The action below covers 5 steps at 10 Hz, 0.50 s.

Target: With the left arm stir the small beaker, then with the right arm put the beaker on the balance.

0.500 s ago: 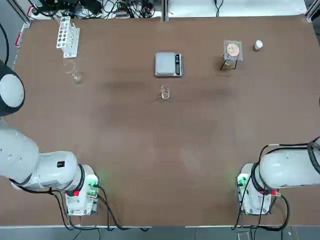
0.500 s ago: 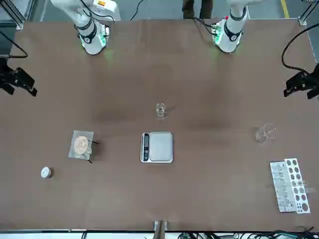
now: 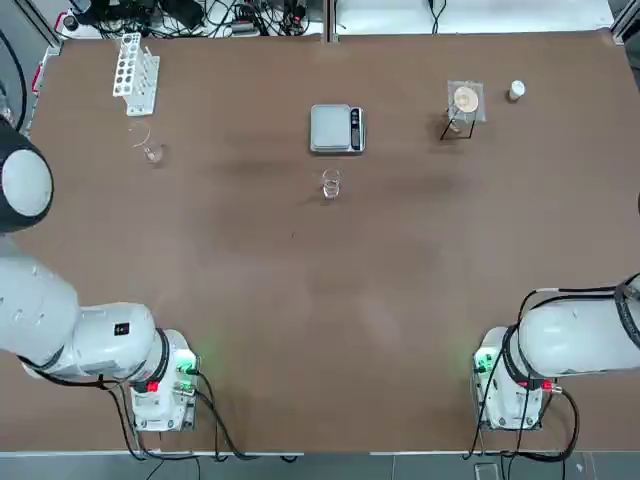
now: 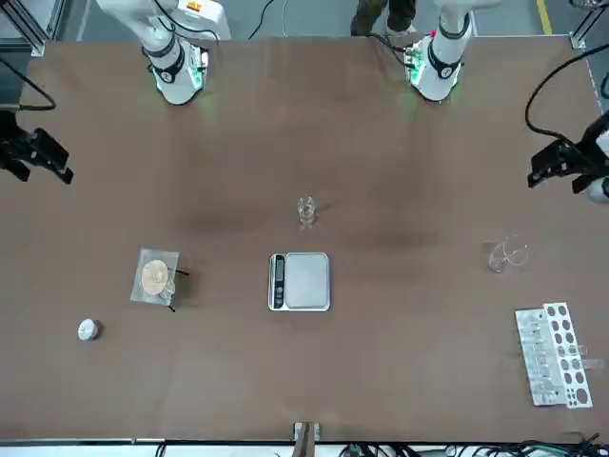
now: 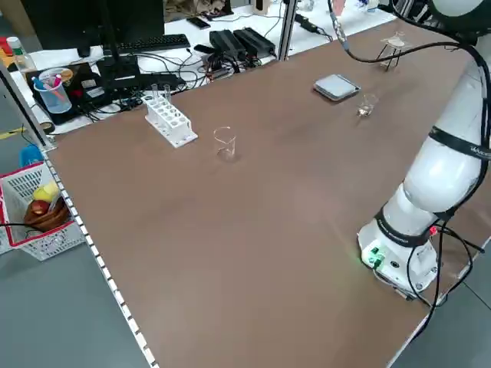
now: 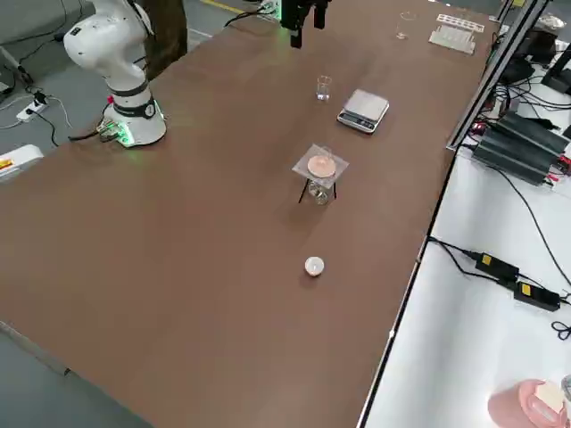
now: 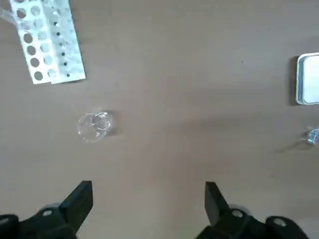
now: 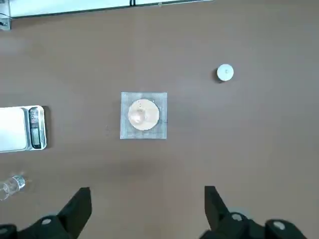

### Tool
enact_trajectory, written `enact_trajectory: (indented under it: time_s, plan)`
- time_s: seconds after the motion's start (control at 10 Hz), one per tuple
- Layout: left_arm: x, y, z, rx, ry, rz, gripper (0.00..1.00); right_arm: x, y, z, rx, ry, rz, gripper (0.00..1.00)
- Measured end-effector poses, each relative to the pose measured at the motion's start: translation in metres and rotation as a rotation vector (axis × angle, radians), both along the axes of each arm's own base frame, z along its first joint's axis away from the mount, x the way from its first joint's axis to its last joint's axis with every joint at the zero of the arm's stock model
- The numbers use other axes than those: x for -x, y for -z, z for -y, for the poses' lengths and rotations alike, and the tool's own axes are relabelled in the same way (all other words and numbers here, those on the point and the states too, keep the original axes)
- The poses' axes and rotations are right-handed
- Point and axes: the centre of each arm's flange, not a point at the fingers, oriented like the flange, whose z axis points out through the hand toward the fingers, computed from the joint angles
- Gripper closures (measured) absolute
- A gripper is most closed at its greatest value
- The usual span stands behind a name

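Clear glass, the small beaker (image 3: pixel 330 184) stands on the brown table (image 3: pixel 400 270) just beside the balance (image 3: pixel 337 128), on my side. My left gripper (image 7: pixel 148 205) and right gripper (image 8: pixel 148 209) hang spread wide, holding nothing.

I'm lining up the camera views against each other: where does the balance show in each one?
Top view: balance, upper middle.
Front view, centre, slightly low.
Left side view, upper right.
Right side view, upper middle.
Left wrist view, cut by the right edge.
Right wrist view, at the left edge.
Shared landmark: the small beaker stands just beside the balance, on the robot's side.
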Motion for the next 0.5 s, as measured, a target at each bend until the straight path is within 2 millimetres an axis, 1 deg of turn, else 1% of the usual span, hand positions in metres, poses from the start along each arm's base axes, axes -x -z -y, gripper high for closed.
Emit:
enact_trajectory:
  time_s: [0.1,0.2,0.3,0.4,0.5]
  plan:
    - [-0.012,0.015,0.016,0.049,-0.003,0.004,0.01,0.0,0.0,0.0,0.0,0.0,0.0,0.0]
    - [-0.024,0.03,0.028,0.116,-0.023,0.008,0.01,0.0,0.0,0.0,0.0,0.0,0.001,0.0]
    - [-0.033,0.043,0.034,0.166,-0.065,-0.003,0.01,0.0,0.0,0.0,0.0,0.0,0.002,0.0]
    - [-0.039,0.056,0.048,0.191,-0.105,-0.017,0.01,0.0,0.0,0.0,0.0,0.0,0.001,0.0]
    - [-0.042,0.071,0.078,0.2,-0.111,-0.031,0.01,0.0,0.0,0.0,0.0,0.0,0.001,0.0]
